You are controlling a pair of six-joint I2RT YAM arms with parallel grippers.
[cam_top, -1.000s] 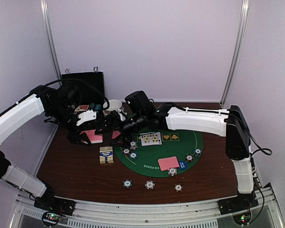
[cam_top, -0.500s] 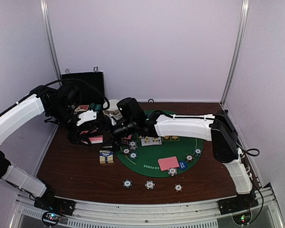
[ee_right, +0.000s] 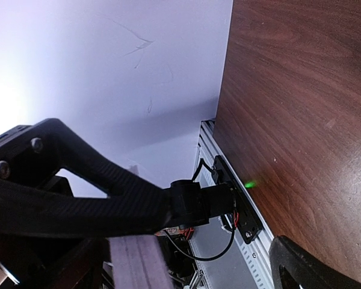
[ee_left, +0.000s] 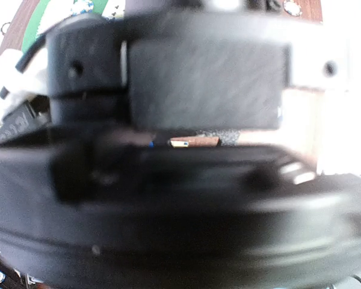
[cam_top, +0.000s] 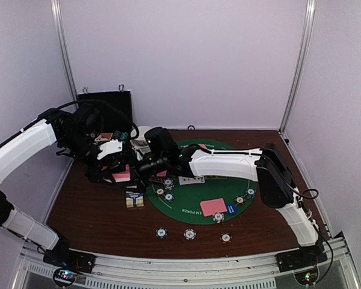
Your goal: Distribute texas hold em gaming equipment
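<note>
My left gripper (cam_top: pixel 112 167) holds a deck of pink-backed cards (cam_top: pixel 122 173) above the table, left of the green mat (cam_top: pixel 195 195). My right gripper (cam_top: pixel 145 165) reaches across the mat and sits right beside the deck. In the right wrist view its fingers (ee_right: pixel 304 265) stand wide apart, with the deck's pink edge (ee_right: pixel 138 262) between them. The left wrist view is blocked by blurred black parts. Face-up cards (cam_top: pixel 191 179), a pink card (cam_top: pixel 213 206), a blue button (cam_top: pixel 231 209) and several chips (cam_top: pixel 218 217) lie on the mat. Three chips (cam_top: pixel 189 233) lie in front of it.
A card box (cam_top: pixel 134 198) lies on the wood by the mat's left edge. A black case (cam_top: pixel 105 107) stands open at the back left, with a white bowl (cam_top: pixel 144 133) beside it. The enclosure's walls are close on all sides.
My right arm has swung left across the mat until its gripper reaches the deck in my left gripper. The left arm has hardly moved.
</note>
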